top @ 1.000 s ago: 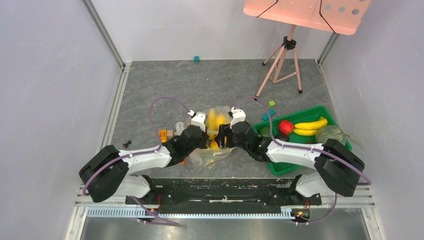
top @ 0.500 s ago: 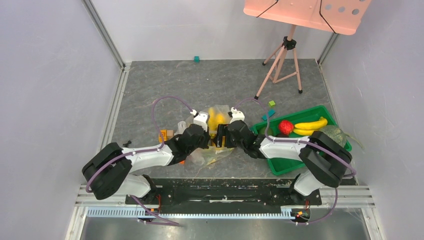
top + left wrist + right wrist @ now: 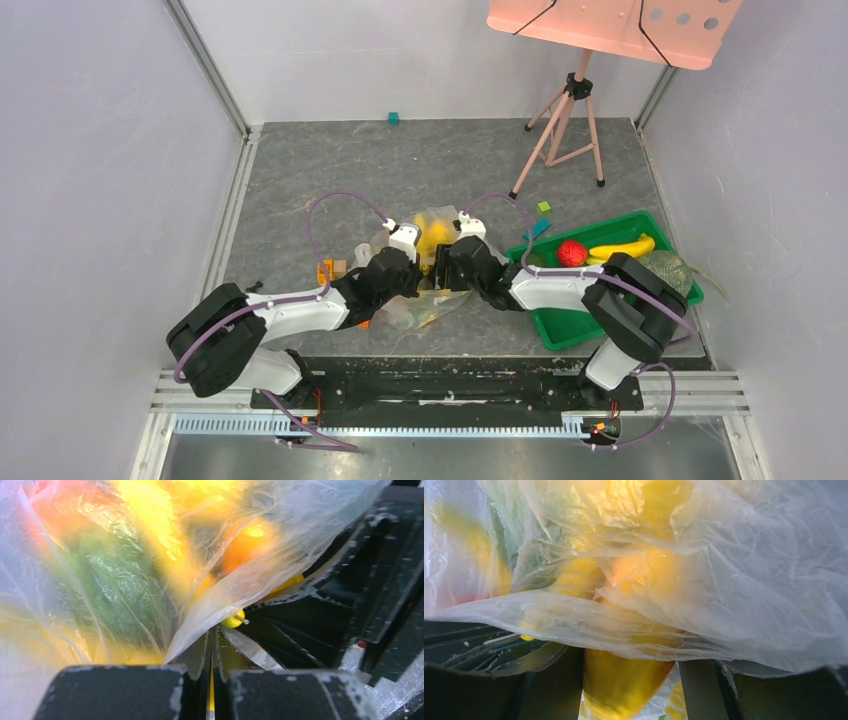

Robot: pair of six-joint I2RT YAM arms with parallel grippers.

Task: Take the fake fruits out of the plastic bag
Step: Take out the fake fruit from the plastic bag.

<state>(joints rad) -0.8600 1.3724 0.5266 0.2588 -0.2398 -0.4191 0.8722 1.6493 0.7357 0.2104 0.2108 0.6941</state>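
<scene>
The clear, crinkly plastic bag (image 3: pixel 420 305) lies between my two grippers, with yellow, orange and green fake fruits (image 3: pixel 436 236) showing through it. My left gripper (image 3: pixel 424 272) is shut on a fold of the bag's film (image 3: pixel 200 625), its jaws pressed together; blurred fruits (image 3: pixel 245 540) fill the bag beyond. My right gripper (image 3: pixel 440 272) reaches in under the bag's edge (image 3: pixel 589 625). A glossy yellow fruit (image 3: pixel 624 685) sits between its fingers (image 3: pixel 551 685), filling the gap. The upper part of that fruit is hidden by film.
A green tray (image 3: pixel 560 332) at the right holds a red strawberry (image 3: pixel 571 252), a banana (image 3: pixel 620 247) and a green round fruit (image 3: pixel 668 268). Small blocks (image 3: pixel 330 270) lie left of the bag. A pink tripod (image 3: pixel 562 130) stands at the back right.
My right arm has reached down, pushing its gripper further into the bag. The left gripper has kept its hold on the film and edged slightly right.
</scene>
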